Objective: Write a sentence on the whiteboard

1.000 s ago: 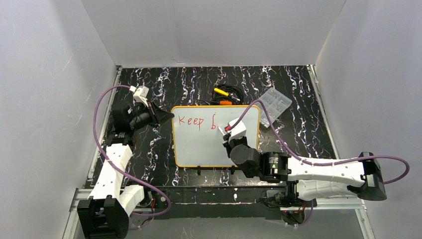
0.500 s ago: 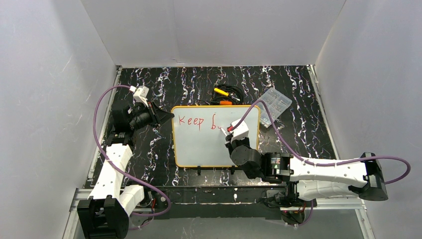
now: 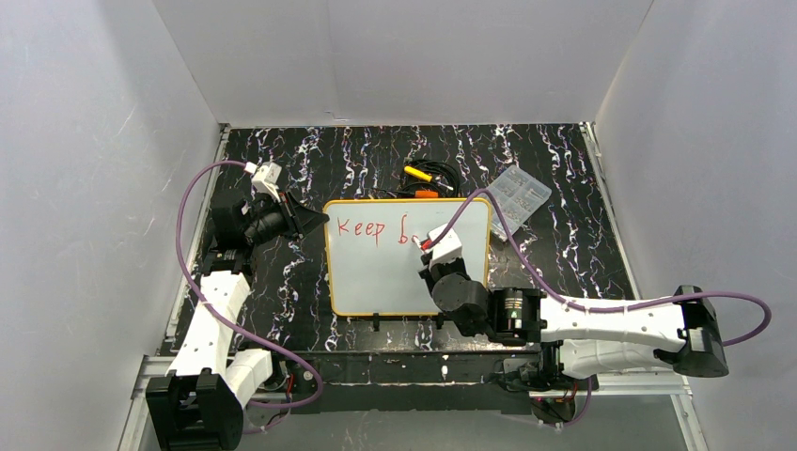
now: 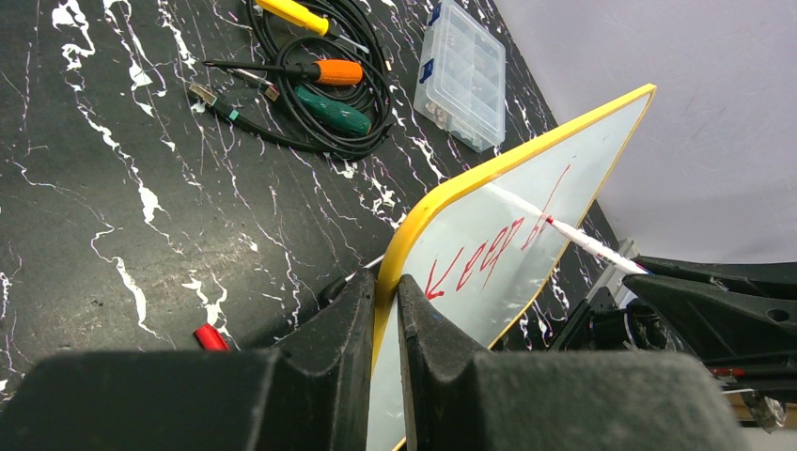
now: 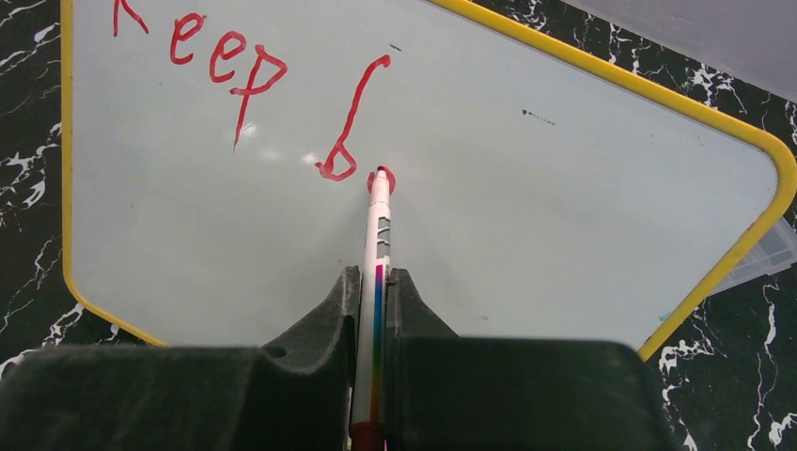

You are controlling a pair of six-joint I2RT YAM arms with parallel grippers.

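Observation:
The whiteboard (image 3: 376, 272) with a yellow rim lies mid-table, also in the left wrist view (image 4: 489, 235) and the right wrist view (image 5: 526, 216). Red lettering on it reads "Keep b" (image 3: 368, 230) (image 5: 244, 75) plus the start of another letter. My left gripper (image 3: 315, 222) (image 4: 385, 287) is shut on the board's left rim. My right gripper (image 3: 430, 254) (image 5: 376, 282) is shut on a white marker (image 5: 378, 225) (image 4: 592, 246), whose red tip touches the board just right of the "b".
Behind the board lie a coil of black cable with screwdrivers (image 3: 423, 183) (image 4: 320, 85) and a small clear plastic box (image 3: 517, 197) (image 4: 461, 70). A red marker cap (image 4: 211, 336) lies on the black marbled tabletop by the left gripper. White walls surround the table.
The right gripper moved the marker slightly down and right, then back left, adding a small red stroke right of the "b". The left arm has not moved.

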